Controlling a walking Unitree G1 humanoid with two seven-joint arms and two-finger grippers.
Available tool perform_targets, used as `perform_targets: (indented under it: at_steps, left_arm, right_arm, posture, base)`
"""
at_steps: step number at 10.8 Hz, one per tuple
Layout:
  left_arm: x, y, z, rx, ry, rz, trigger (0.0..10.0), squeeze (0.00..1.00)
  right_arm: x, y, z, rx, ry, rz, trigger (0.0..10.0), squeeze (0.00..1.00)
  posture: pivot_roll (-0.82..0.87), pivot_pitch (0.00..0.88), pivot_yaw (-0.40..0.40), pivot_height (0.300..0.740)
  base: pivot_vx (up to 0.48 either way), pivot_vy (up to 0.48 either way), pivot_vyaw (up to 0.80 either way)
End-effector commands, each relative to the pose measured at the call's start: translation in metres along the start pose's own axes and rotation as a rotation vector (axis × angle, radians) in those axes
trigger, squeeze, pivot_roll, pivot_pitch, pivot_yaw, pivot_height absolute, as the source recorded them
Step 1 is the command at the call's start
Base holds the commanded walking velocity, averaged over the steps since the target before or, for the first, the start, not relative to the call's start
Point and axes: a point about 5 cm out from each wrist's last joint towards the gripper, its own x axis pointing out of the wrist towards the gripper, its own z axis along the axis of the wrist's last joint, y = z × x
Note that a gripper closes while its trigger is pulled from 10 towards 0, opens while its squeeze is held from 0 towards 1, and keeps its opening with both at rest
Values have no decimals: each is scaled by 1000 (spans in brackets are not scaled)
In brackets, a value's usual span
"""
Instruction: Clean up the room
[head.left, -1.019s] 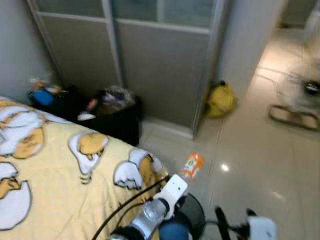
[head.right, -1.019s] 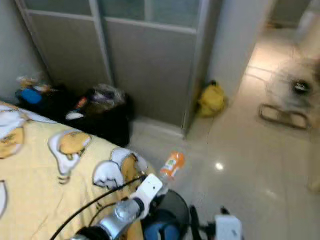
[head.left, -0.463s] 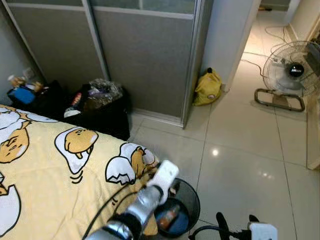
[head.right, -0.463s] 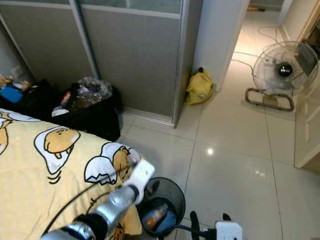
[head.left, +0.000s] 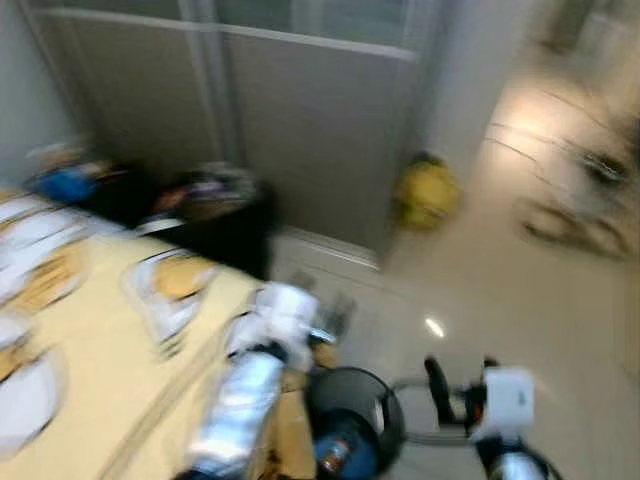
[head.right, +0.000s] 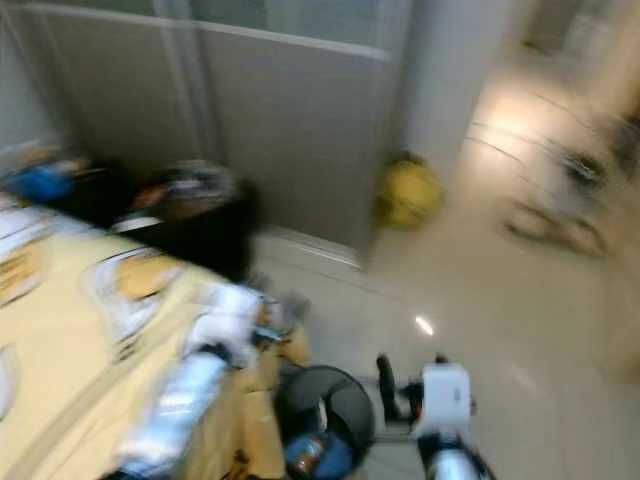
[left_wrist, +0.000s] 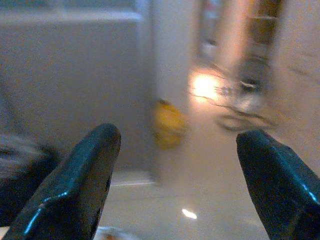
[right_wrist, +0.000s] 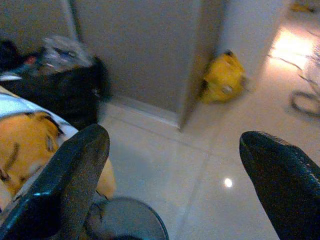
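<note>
The picture is blurred by motion. A black round bin (head.left: 358, 408) stands on the tiles at the corner of the bed. Inside it, on a blue lining, lies an orange bottle (head.left: 334, 455). My left gripper (head.left: 330, 312) is just above the bed's corner, beside the bin, open with nothing between its fingers (left_wrist: 85, 175). My right gripper (head.left: 460, 376) hovers to the right of the bin, also open and empty. The bin's rim (right_wrist: 127, 220) shows below it in the right wrist view.
A bed with a yellow egg-print cover (head.left: 90, 350) fills the left. Black luggage heaped with clutter (head.left: 215, 215) stands against grey sliding doors. A yellow bag (head.left: 425, 195) leans by the door corner. A floor fan (head.left: 590, 190) stands far right. Tiled floor (head.left: 520, 300) lies open to the right.
A second ago the left gripper held the orange bottle over the floor; since then the bottle lies in the bin. The view has swung and blurred, and the right gripper has risen.
</note>
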Motion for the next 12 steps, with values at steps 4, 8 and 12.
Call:
perform_targets:
  at_steps: [4, 8, 12]
  left_arm:
    - [-40, 31, -10, -194, 109, 354, 10000, 0]
    - [-24, 20, -2, -88, 98, 233, 10000, 0]
    - [-14, 18, 1, -64, 99, 193, 10000, 0]
  right_arm:
    - [16, -24, 17, 31, -76, -58, 10000, 0]
    - [30, -16, 10, 26, -66, -27, 10000, 0]
    - [36, -10, 3, 42, -50, 11, 10000, 0]
  posture:
    - [110, 0, -74, 740]
    - [78, 0, -32, 740]
    - [81, 0, -28, 740]
  base:
    - [0, 0, 0]
    - [0, -120, 328]
    - [0, 349, 611]
